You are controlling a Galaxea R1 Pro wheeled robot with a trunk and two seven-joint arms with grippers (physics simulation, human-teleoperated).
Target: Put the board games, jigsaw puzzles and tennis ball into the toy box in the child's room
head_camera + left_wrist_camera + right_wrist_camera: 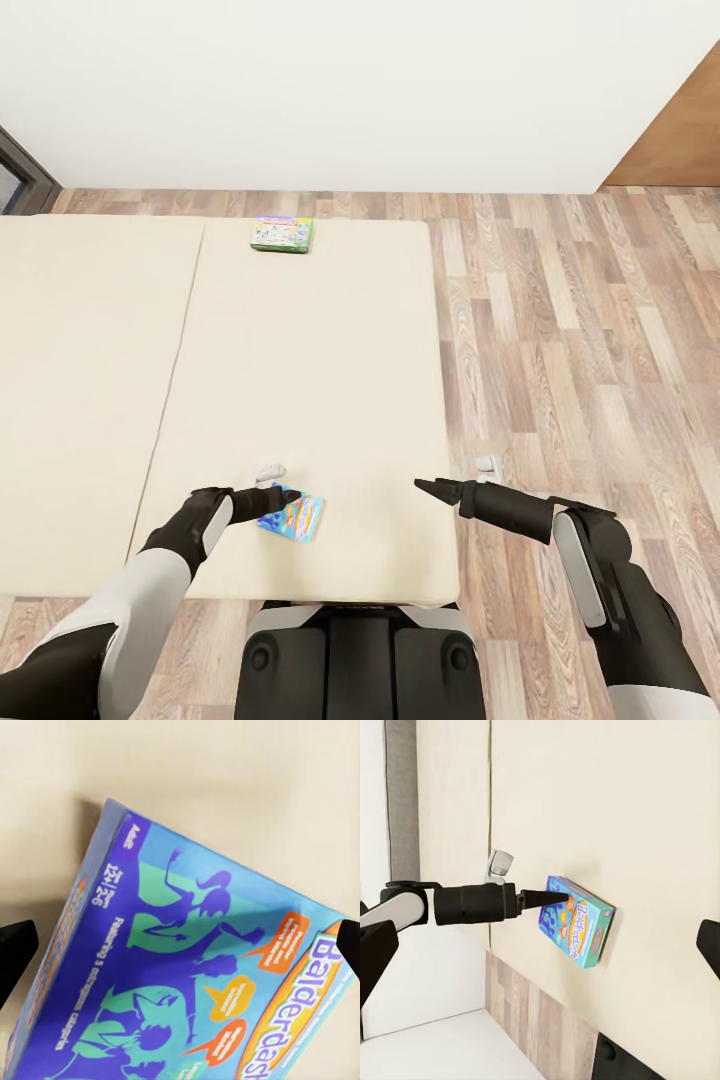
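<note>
on the bed [330,420], near its front edge, left claw [283,492] sits spread over the blue board game [292,516], one finger each side, not clamped. go lower and square up to the box edges before closing; it lies skewed. green-edged board game [281,234] lies far off, by the wall. right claw [424,487] hangs released, well clear.

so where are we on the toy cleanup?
Early. Nothing looks put away yet: the green-edged game box lies at the far edge of the beige mattress. In hand: the left pincer is at the blue Balderdash game box; a firm grip isn't confirmed. The right pincer hovers empty. Everything else is left.
</note>
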